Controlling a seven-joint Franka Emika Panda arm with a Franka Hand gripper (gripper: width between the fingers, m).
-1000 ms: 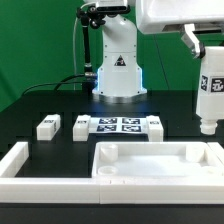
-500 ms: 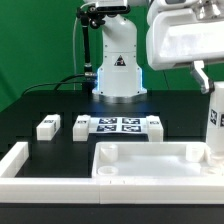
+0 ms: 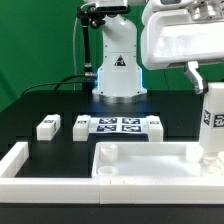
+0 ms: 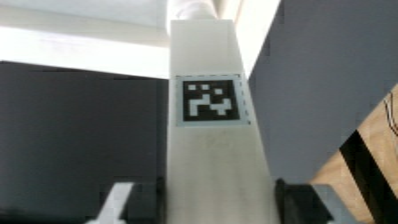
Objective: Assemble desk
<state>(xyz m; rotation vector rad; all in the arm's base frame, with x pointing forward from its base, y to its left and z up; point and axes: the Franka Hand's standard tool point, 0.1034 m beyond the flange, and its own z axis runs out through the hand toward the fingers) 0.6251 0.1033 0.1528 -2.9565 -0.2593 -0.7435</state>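
**Exterior view.** The gripper [image 3: 209, 87] hangs at about 3 o'clock in the frame. Its bulky, glossy white housing tapers to dark fingers clenched on the top of a leg [image 3: 213, 122]. The leg is a tall, square-sided white plastic block held upright, with a black-and-white square tag on its face. Its lower end reaches down to the near right corner of the desk top [image 3: 150, 172], a wide, shallow white tray with a raised rim and smooth matte walls. Whether the leg actually touches the tray cannot be told.

The tray lies on the black table [image 3: 40, 105] at roughly 5 o'clock from the marker board [image 3: 119, 125], which is thin, flat and covered in tags. A loose leg [image 3: 154, 125] lies just beside the board at its 3 o'clock. A second loose leg [image 3: 82, 127] lies at its 9 o'clock, and a third loose leg [image 3: 47, 127] sits farther out the same way. All three are short blocks lying flat. A thick white border rail [image 3: 20, 158] runs at 8 o'clock.

**Wrist view.** The leg [image 4: 210, 150] fills the middle as a long, flat-faced white bar with crisp edges, and its tag is sharp. The gripper [image 4: 210, 205] holds it between two grey fingers [image 4: 121, 205] — one pressed to each side. The surroundings are blurred.
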